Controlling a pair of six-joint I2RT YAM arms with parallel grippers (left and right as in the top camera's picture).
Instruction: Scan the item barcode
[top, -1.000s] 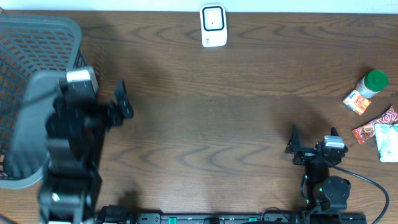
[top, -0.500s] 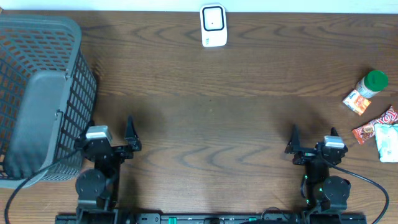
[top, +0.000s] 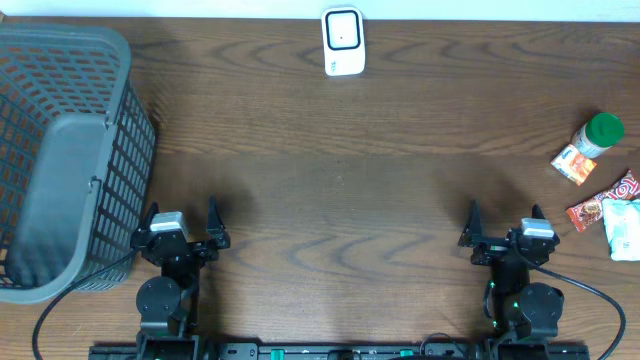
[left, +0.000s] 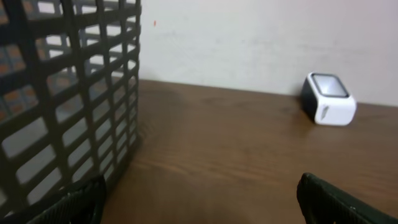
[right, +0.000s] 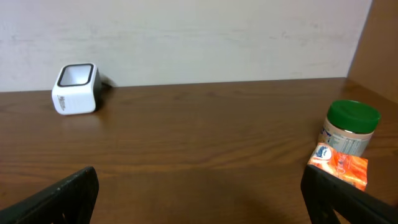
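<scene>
Hanging above the near edge of the counter (top: 330, 200), the right arm is now idle while the left is still moving. The left gripper (top: 182, 222) was up beside the basket (top: 60, 150) a second ago and has since swung down and back toward its home spot near the basket's near right corner, while the right gripper (top: 503, 228) has not moved at all. Both sets of jaws stand wide open and hold nothing; in each wrist view only the dark fingertips (left: 329, 202) show at the bottom corners, with bare wood between them. The scanner (top: 342, 41), a small white box with a dark window, stands at the far edge of the counter, roughly in the middle. The items still to be scanned lie well apart from it at the far right: a green-lidded jar (top: 600, 133), an orange packet (top: 573, 165) just beside it, a red-and-white wrapper (top: 603, 203), and a pale packet (top: 623, 228) at the very edge. I judge that the left arm's return closes one round, and the right arm, being nearest the pile, is the likely one to reach for the next item. No barcode can be made out on anything from these views.
</scene>
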